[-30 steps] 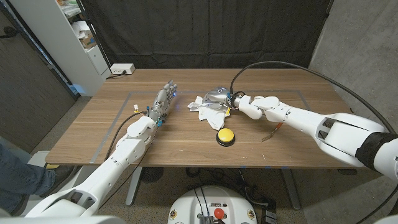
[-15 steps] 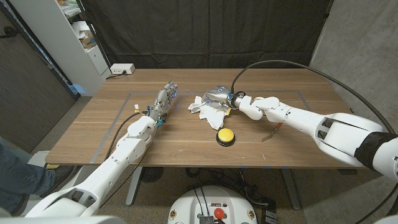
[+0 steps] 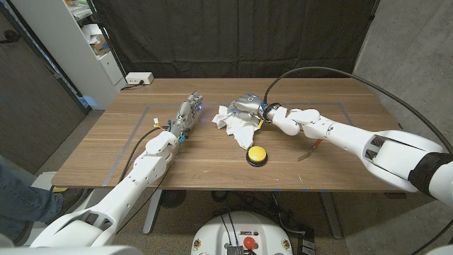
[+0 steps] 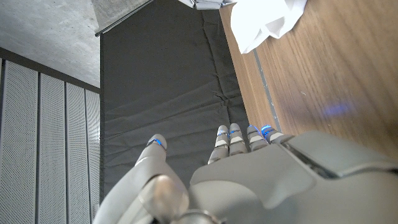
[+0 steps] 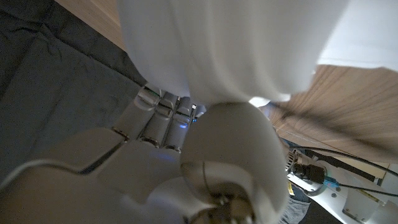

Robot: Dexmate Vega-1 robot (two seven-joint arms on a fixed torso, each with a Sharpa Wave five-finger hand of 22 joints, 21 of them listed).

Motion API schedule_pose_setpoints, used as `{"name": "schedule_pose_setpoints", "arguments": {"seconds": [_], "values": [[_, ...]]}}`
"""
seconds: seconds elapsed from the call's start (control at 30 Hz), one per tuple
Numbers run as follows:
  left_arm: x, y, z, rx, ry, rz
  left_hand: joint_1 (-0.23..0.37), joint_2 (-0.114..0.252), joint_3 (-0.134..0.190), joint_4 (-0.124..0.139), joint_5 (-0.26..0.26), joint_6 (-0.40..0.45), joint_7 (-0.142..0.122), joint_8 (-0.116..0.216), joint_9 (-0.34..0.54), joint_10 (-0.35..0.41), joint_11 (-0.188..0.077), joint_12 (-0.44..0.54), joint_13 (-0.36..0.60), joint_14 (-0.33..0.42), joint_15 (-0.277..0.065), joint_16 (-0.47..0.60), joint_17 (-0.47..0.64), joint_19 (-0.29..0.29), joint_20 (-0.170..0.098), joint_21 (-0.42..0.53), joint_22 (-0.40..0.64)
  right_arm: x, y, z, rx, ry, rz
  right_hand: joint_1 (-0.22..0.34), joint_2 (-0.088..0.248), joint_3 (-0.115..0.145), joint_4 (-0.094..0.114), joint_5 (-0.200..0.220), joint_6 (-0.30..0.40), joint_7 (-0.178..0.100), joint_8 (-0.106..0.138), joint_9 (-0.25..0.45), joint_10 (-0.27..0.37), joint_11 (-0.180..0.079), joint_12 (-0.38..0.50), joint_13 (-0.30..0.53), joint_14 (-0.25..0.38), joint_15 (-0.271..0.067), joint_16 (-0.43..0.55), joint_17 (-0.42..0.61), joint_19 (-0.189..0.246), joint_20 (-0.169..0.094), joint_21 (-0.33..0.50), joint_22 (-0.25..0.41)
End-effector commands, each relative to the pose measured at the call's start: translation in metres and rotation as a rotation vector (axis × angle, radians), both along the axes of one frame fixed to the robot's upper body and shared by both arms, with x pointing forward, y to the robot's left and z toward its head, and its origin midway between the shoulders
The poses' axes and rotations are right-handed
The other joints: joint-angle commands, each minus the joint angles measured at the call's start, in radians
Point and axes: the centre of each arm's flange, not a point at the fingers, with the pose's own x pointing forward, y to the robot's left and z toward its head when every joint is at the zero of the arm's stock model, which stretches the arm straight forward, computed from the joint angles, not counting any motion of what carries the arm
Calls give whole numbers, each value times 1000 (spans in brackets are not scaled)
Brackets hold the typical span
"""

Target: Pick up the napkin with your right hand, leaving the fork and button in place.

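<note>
Right hand (image 3: 249, 108) grasps the napkin (image 3: 237, 126) just behind the button (image 3: 256, 155); left hand (image 3: 187, 113), released, lies left of the napkin.

Even, soft light over my table (image 3: 212, 152); shadows are faint. My right wrist view is blurred, the napkin (image 5: 249, 43) blown out white up close.
</note>
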Motion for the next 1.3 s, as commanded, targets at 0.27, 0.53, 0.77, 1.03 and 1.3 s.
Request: {"name": "schedule_pose_setpoints", "arguments": {"seconds": [0.27, 0.53, 0.77, 1.03, 1.3], "values": [[-2, 3, 5, 7, -20, -14, 0, 15, 2, -3, -1, -1, -3, 1, 2, -1, -2, 0, 2, -9, -1, -1, 5, -4, 7, 2, 2, -22, 9, 21, 20, -44, 13, 12, 10, -6, 3, -3, 10, 0, 5, 11, 11, 0, 14, 13, 18, -131, -13, 14, -6, -33, 19, 7], [-5, 1, 8, 18, -25, -13, 0, 15, 1, -4, -1, -2, -3, 1, 2, -2, 2, 0, 2, -9, 0, -1, 5, -5, 7, 2, 2, -30, 9, 30, 26, -60, 4, 19, 13, -10, 3, -3, 14, 0, 4, 14, 14, 2, 21, 19, 22, -132, -19, 25, -10, -34, 29, 8], [-8, 1, 12, 23, -32, -9, 0, 16, 0, -5, -1, -2, -3, 1, 2, -2, -2, 0, 2, -10, -1, -1, 4, -5, 7, 2, 2, -34, 9, 35, 22, -70, -4, 20, 15, -13, 5, -3, 12, -1, 2, 16, 9, 0, 23, 24, 23, -132, -28, 31, -14, -34, 37, 9], [-9, 0, 14, 25, -38, -8, 0, 17, 0, -6, -1, -3, -5, 1, 2, -3, 0, -1, 2, -10, -1, -1, 4, -6, 8, 2, 2, -43, 10, 48, 22, -91, 5, 25, 17, -15, 5, -2, 12, -2, 1, 18, 8, -4, 25, 28, 26, -132, -35, 38, -16, -35, 45, 10], [-10, -1, 18, 27, -49, -7, 0, 17, -1, -6, -1, -2, -3, 1, 2, -3, -1, -1, 2, -10, -2, -1, 4, -5, 7, 3, 2, -54, 11, 61, 23, -118, 10, 31, 18, -17, 4, -2, 16, -1, 1, 21, 9, -4, 29, 33, 31, -133, -41, 46, -20, -35, 54, 10]]}}
